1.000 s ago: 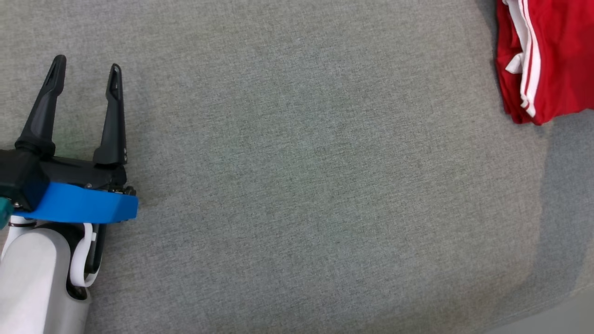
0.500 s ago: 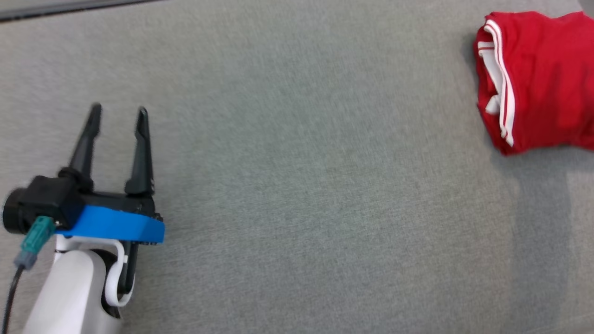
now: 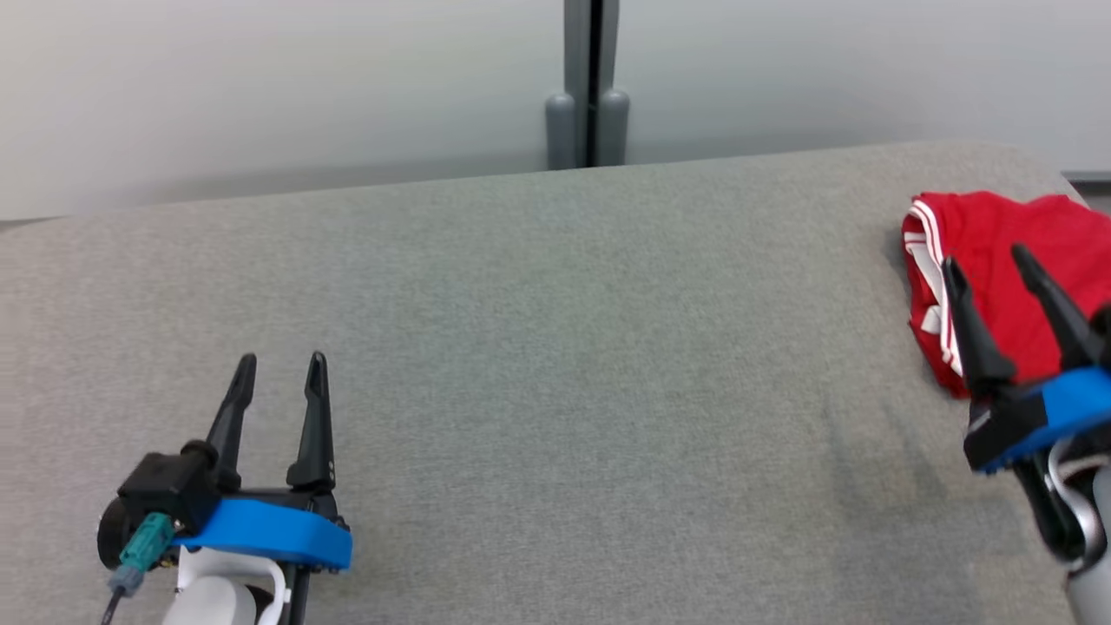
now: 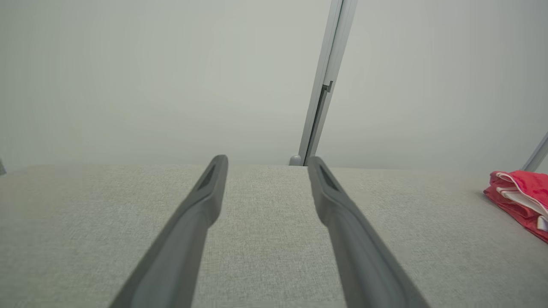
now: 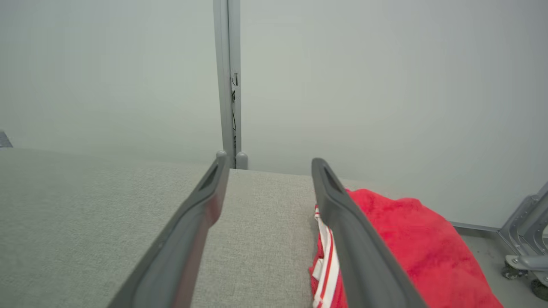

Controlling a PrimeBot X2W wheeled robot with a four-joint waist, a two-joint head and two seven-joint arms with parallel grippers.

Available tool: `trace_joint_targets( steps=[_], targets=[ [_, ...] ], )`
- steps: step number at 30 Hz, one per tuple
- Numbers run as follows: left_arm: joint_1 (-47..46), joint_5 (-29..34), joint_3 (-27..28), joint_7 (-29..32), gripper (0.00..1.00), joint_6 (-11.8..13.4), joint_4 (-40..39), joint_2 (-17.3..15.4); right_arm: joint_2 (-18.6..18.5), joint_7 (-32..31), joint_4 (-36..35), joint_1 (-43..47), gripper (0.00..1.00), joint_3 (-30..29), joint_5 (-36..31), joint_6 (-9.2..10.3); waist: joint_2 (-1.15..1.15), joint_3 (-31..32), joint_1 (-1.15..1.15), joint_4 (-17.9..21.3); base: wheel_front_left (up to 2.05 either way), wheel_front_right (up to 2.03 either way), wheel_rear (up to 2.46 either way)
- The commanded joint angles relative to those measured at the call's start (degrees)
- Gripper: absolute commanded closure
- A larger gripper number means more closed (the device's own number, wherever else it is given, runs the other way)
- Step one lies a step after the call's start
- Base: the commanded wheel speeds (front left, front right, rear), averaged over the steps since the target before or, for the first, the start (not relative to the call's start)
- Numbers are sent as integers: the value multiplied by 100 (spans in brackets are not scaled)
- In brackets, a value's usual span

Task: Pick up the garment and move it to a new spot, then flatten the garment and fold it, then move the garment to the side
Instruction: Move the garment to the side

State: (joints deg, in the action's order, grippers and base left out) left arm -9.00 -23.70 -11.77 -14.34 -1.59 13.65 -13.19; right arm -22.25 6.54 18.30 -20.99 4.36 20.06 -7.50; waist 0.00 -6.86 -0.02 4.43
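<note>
The garment (image 3: 1015, 278) is red with white stripes, folded into a compact bundle near the right end of the grey padded table (image 3: 555, 365). It shows at the far right of the left wrist view, garment (image 4: 520, 199), and under the right finger in the right wrist view, garment (image 5: 411, 244). My right gripper (image 3: 989, 260) hovers open in front of the garment, nothing between its fingers. My left gripper (image 3: 282, 365) stands open over bare table at the lower left, far from the garment.
A pale wall with a grey vertical post (image 3: 590, 82) runs behind the table's far edge. A grey metal frame on casters (image 5: 524, 248) stands on the floor beyond the table's right end. Bare grey cloth lies between the two grippers.
The head camera has tilted up, so the wall and table's far edge now show. The right gripper has come into view, open, by the garment.
</note>
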Motion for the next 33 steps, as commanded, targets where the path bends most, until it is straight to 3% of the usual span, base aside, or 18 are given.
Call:
trace_joint_targets(
  steps=[1, 7, 13, 20, 33],
  targets=[
    [61, -9, 22, -41, 0, -19, 64, 29, 125, -52, -245, 353, 0, -150, -25, 0, 0, 80, 2, -77, 0, 0, 0],
    [279, -1, 78, -81, 0, -35, 261, 122, 778, -218, -1262, 1457, 0, -641, -266, -1, 0, 344, 2, -284, 0, 0, 0],
    [480, 51, 144, -90, 0, -97, 415, 110, 1352, -364, -1640, 2024, 0, -854, -538, -1, 0, 554, 2, -314, 0, 0, 0],
    [695, 94, 300, -89, 0, -141, 427, 166, 1544, -433, -1605, 2220, 0, -859, -669, -1, 0, 705, 2, -303, 0, 0, 0],
    [718, 154, 375, -90, 0, -250, 565, 225, 1582, -355, -1362, 2136, 0, -733, -725, -1, 0, 721, 2, -301, 0, 0, 0]
  ],
)
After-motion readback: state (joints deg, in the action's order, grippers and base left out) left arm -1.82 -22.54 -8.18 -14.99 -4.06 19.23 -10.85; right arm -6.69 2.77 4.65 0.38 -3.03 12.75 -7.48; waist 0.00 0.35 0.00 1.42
